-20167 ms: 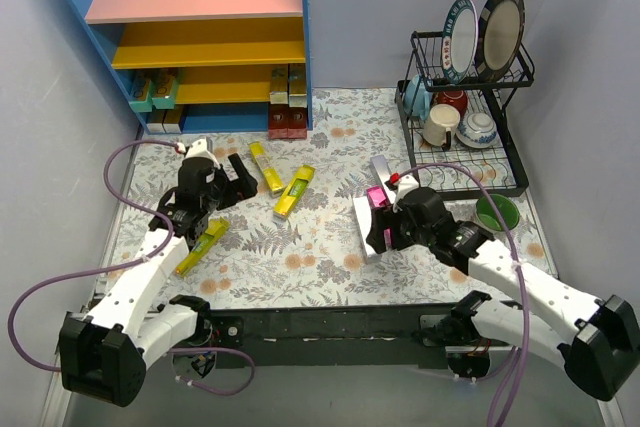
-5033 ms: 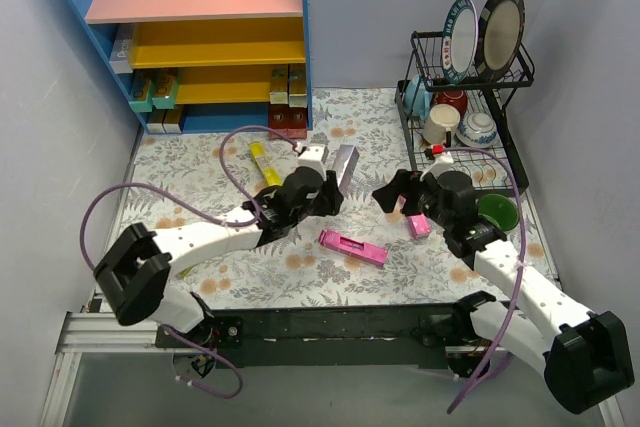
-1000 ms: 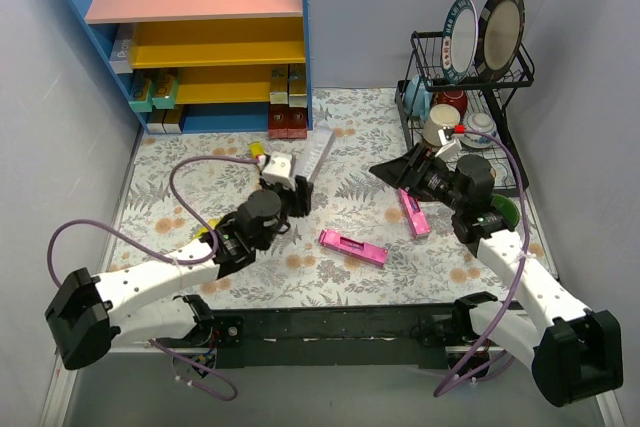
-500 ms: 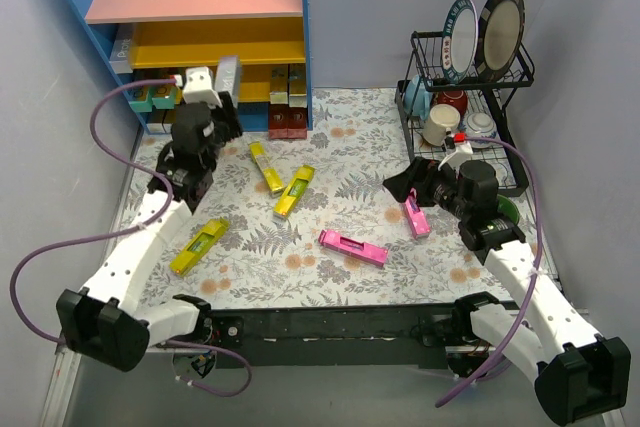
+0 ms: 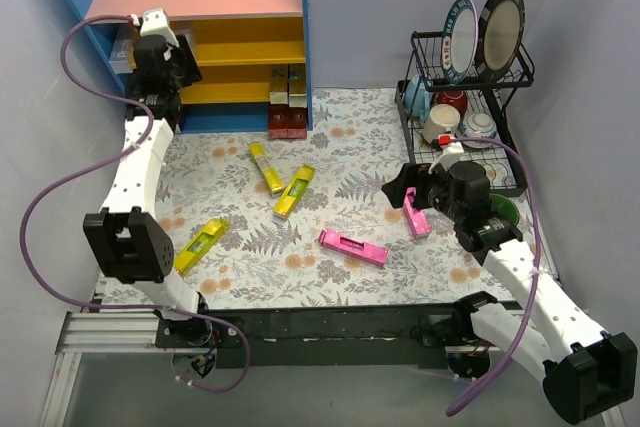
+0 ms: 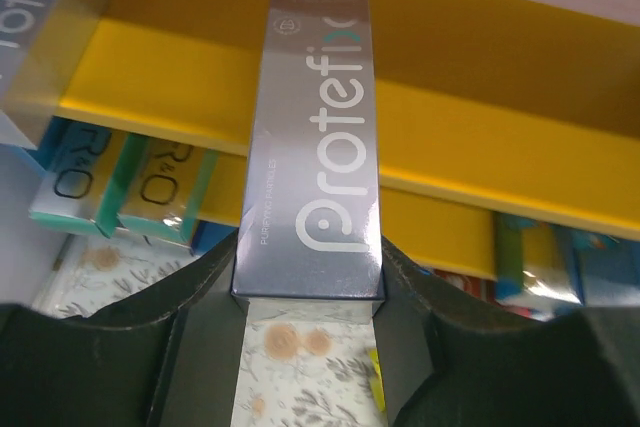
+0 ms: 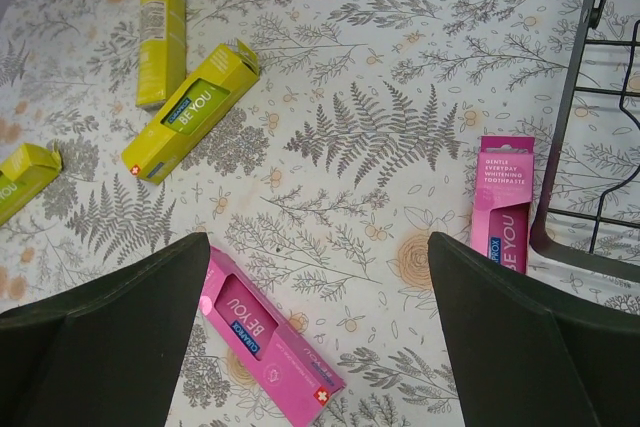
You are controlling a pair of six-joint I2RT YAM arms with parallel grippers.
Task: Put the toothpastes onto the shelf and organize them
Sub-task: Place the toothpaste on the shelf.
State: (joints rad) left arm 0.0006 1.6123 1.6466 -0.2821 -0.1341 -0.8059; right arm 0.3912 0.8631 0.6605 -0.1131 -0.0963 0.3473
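While my left hand [image 6: 306,292] clamps the silver box [image 6: 318,127] by its near end, the far end points up at the yellow middle board [image 6: 520,137] of the shelf [image 5: 305,37]. The box is in the air, just in front of that board's edge, and I can't tell whether it touches. A second silver box [image 6: 35,37] lies at the left end of the same board. Lower down, teal-edged boxes [image 6: 130,182] sit on the lower yellow board at the left, with more boxes [image 6: 530,257] at the right.

My right hand [image 7: 318,247] hangs wide open over the desk [image 5: 330,137], holding nothing. Under it are two pink toothpastes: the near pink box [image 7: 265,337] lies flat on the flowered cloth towards my left finger, and the far pink box [image 7: 500,202] lies just beside the foot of the black dish rack [image 7: 570,147]. Off to the left are the yellow ones – a yellow pair [image 7: 190,112] close together, one angled against the other, and a lone yellow box [image 7: 20,177] at the edge of my view.
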